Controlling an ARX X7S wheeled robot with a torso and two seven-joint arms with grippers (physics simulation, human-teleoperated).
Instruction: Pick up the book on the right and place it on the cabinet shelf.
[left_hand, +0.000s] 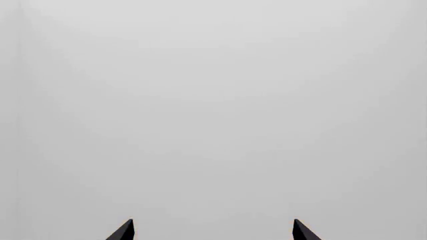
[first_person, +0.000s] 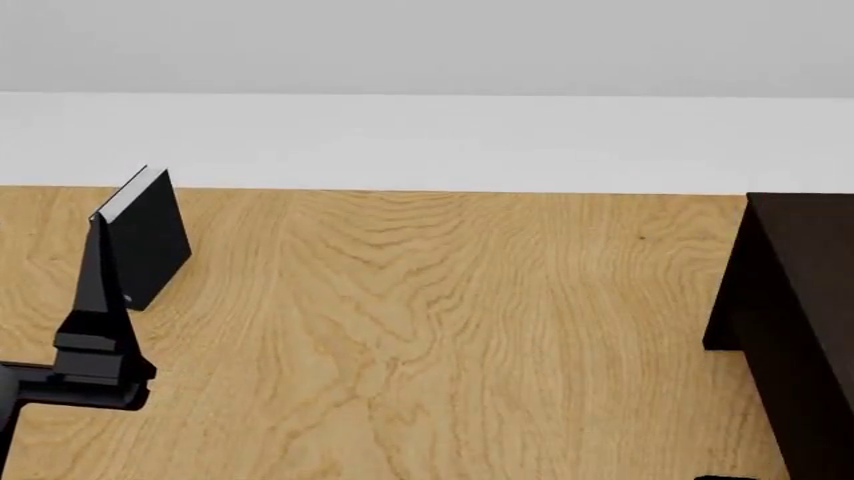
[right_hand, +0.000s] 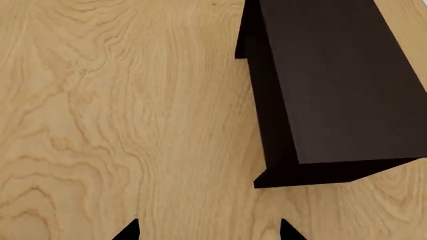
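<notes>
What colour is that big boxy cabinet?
The cabinet is very dark brown, almost black; the right wrist view shows it best.

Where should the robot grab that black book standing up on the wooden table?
The black book with white page edge stands upright and looks thin, so probably pinch its two wide covers near the top, coming down from above.

table (first_person: 441, 330): light tan, swirling wood grain
cabinet (right_hand: 333, 85): very dark brown
book (first_person: 150, 240): black, white edge
wall (first_person: 427, 45): pale grey
</notes>
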